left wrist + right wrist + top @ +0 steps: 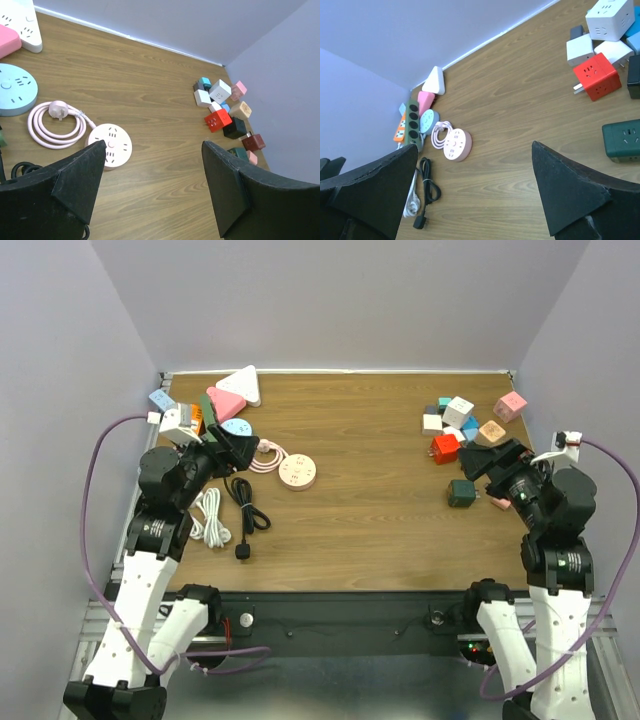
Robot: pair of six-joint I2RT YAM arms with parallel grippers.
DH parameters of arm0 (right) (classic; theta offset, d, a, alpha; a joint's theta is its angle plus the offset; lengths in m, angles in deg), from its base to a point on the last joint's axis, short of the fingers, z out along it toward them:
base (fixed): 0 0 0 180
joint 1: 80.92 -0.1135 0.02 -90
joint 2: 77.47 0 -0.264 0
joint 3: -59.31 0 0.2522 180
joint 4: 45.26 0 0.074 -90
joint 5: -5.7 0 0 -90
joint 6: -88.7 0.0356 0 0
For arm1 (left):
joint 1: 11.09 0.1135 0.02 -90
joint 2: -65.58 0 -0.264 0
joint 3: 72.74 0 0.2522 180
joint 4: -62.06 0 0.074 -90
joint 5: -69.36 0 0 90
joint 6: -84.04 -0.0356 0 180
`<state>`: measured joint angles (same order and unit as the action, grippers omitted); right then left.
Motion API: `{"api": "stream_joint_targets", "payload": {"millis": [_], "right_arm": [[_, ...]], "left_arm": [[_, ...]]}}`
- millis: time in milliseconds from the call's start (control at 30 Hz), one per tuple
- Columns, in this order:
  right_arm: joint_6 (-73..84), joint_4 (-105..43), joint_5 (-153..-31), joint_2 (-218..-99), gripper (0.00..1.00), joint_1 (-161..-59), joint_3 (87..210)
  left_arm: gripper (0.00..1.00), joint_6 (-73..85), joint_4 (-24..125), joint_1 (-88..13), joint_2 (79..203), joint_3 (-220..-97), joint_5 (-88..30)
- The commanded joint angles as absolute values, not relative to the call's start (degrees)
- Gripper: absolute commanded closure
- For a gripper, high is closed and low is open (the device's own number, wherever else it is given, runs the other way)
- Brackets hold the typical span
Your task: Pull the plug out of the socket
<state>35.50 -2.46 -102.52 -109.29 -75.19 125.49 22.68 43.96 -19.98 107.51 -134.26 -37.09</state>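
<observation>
Wide open with nothing in it: the left claw (154, 150), near the round pink socket (110, 145). Flat on the table (150, 75), the pink plug (59, 110), inside its curled pink cord (50, 131), just beside that socket. Wide open and empty too: the right claw (474, 147), near 2 cubes, a green cube (622, 140) and a red cube (596, 76).

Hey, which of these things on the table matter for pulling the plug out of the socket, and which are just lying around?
Job, likely (no seated plug shows clearly):
- pile of power strips
- black cord

Lying about:
- pink round strip, its own plug free
- white cord
- cluster of cube sockets
- dark green cube
</observation>
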Motion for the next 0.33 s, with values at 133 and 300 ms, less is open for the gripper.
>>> {"api": "stream_joint_targets", "payload": {"millis": [133,300], "right_arm": [[38.43,-4.43,-101.8,-109.73,0.0,-75.83,125.1],[38.26,-4.43,-99.08,-110.0,0.0,-76.09,125.45]], "left_arm": [[0.12,23.31,49.52,-19.97,103.73,-134.22,-37.34],[0.12,23.13,50.58,-20.23,103.81,-134.92,-37.34]]}}
